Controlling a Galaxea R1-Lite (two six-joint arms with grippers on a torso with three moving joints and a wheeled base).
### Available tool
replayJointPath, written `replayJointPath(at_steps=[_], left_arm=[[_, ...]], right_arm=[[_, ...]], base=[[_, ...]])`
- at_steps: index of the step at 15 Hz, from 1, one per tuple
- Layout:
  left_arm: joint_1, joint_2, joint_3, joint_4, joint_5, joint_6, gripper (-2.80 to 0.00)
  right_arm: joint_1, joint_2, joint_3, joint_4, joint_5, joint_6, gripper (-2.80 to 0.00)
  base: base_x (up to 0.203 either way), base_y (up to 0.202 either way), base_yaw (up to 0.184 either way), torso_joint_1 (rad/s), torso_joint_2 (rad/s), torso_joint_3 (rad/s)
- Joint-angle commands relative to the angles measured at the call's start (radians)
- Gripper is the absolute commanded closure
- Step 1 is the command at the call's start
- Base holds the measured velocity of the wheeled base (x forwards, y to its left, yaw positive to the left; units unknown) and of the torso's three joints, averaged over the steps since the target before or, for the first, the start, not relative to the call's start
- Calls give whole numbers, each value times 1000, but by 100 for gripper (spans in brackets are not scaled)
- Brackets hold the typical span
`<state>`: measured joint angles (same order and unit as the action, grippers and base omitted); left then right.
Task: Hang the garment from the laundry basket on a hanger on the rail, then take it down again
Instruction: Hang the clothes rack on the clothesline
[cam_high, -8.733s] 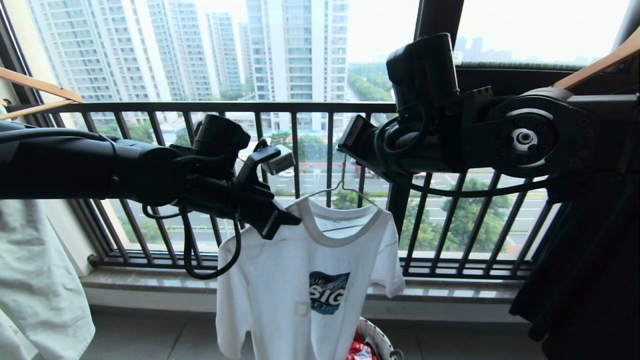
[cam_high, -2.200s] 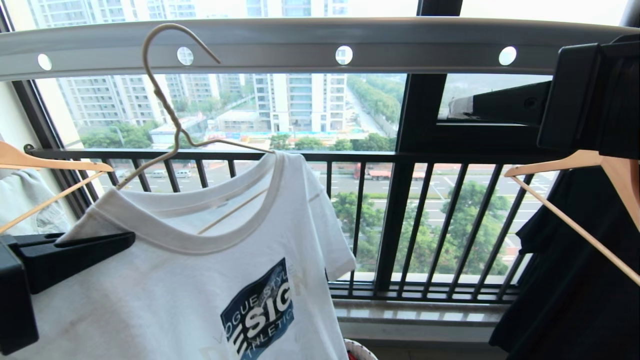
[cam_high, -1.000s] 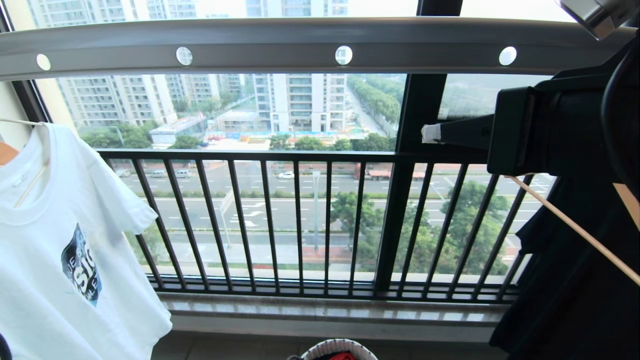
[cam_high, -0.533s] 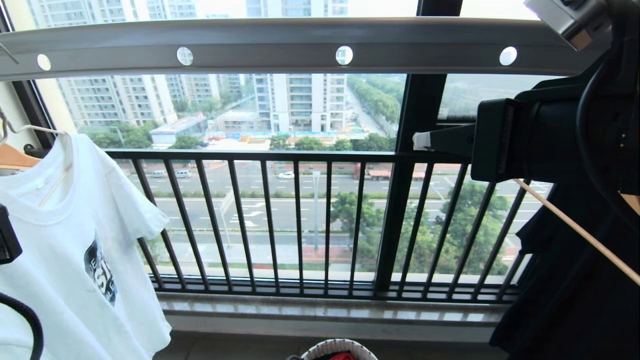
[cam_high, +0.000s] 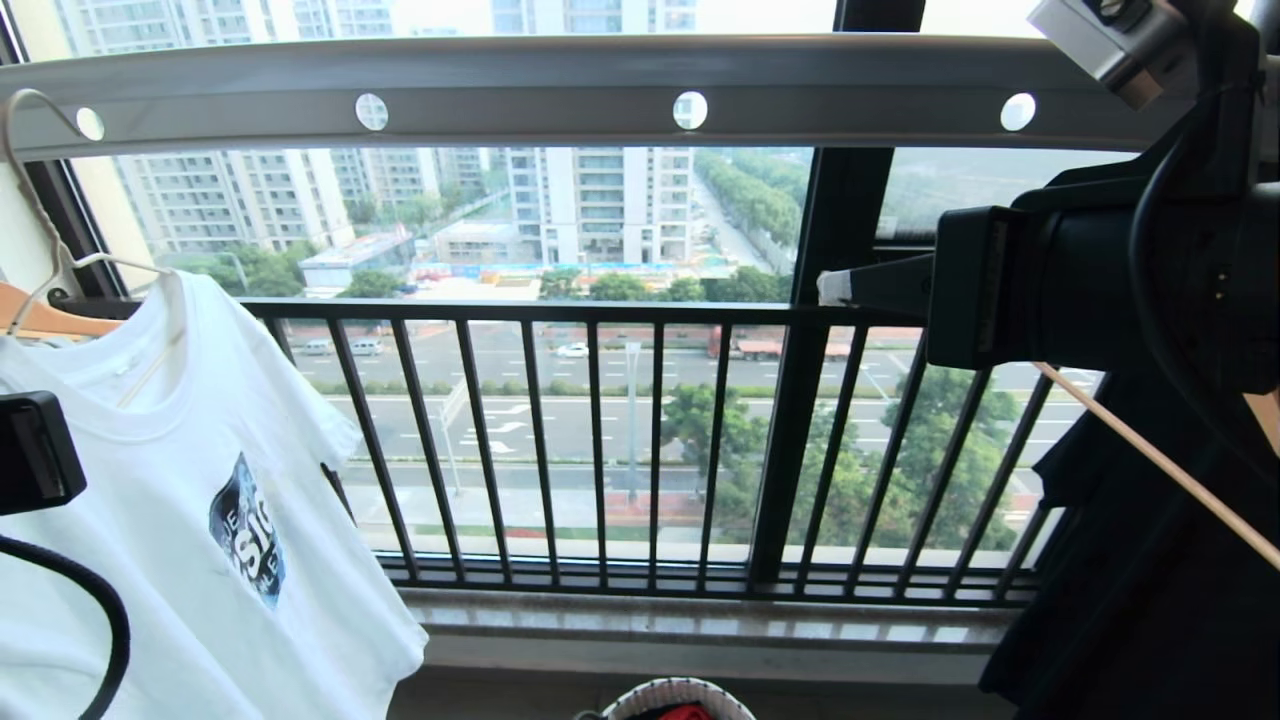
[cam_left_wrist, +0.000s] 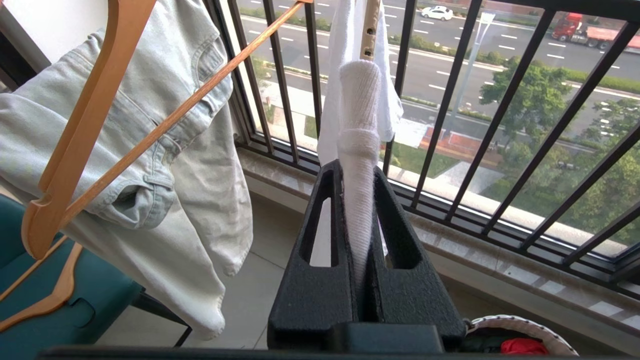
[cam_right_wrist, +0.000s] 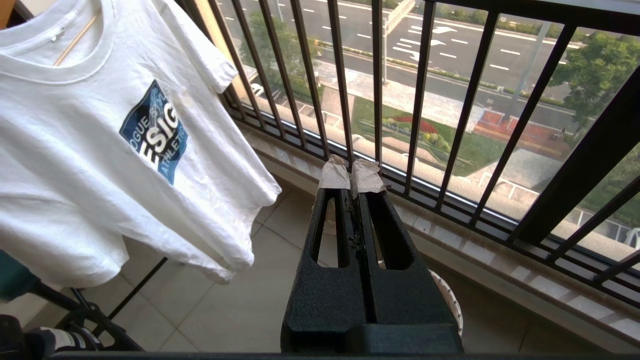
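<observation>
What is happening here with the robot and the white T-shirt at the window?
The robot is working at a balcony drying rail. Its left gripper is shut on a fold of the white T-shirt, which sits on a thin wire hanger. The hanger's hook is up by the left end of the rail; I cannot tell if it rests on it. The right gripper is shut and empty, held apart to the right. The laundry basket stands on the floor below.
</observation>
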<state>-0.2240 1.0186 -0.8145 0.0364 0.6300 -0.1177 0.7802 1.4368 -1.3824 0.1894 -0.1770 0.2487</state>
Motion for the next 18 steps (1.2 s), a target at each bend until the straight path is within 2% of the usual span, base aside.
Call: replayJointPath(at_steps=[1, 8, 11, 18], left_arm=[[2, 25, -17, 0, 5, -2, 0], [12, 44, -33, -6, 4, -1, 0], [42, 79, -31, -85, 5, 16, 0], [54, 95, -11, -89, 2, 11, 0]], right_arm=[[1, 2, 2, 1, -1, 1, 0], [1, 2, 2, 1, -1, 1, 0], [1, 2, 4, 1, -1, 1, 0], [1, 2, 10, -1, -1, 1, 0]], base=[[0, 0, 0, 0, 0, 0], [0, 0, 0, 0, 0, 0], [0, 0, 0, 0, 0, 0], [0, 0, 0, 0, 0, 0]])
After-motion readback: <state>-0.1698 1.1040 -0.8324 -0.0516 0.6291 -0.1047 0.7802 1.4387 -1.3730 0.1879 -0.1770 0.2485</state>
